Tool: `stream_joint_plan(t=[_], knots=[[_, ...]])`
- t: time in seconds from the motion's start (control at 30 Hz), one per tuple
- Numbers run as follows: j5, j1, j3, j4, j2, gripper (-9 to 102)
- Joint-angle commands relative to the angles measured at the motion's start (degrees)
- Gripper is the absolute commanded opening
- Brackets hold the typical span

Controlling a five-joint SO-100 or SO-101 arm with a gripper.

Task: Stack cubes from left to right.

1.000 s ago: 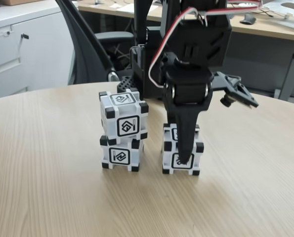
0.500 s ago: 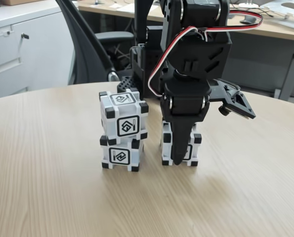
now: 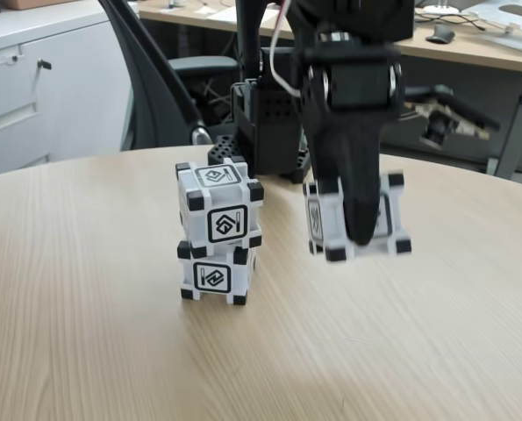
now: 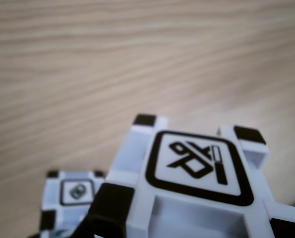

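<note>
Liftoff is what I read in the fixed view: my black pincer (image 3: 359, 230) is clenched on the third white plastic cube with black corner blocks (image 3: 385, 230), which a second ago sat on the pale wooden surface (image 3: 85, 333) and now hangs clear of it, slightly tilted, to the right of the two-cube stack (image 3: 218, 235). The stack has not shifted. In the wrist view, the held cube (image 4: 197, 173) looms close, symbol up, with the stack's top cube (image 4: 73, 194) small at lower left. I judge the carry onto the stack comes next.
</note>
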Motion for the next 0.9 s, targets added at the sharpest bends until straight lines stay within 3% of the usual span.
stream_joint_plan(t=[0.0, 0.2, 0.57, 0.87], knots=[[-1.58, 0.62, -1.93, -0.44, 4.83, 0], [-5.71, 2.29, -1.85, -0.35, 8.53, 0], [-11.69, 16.44, -1.85, -0.44, 9.14, 0], [-12.04, 17.40, -3.78, -1.23, 9.32, 0]])
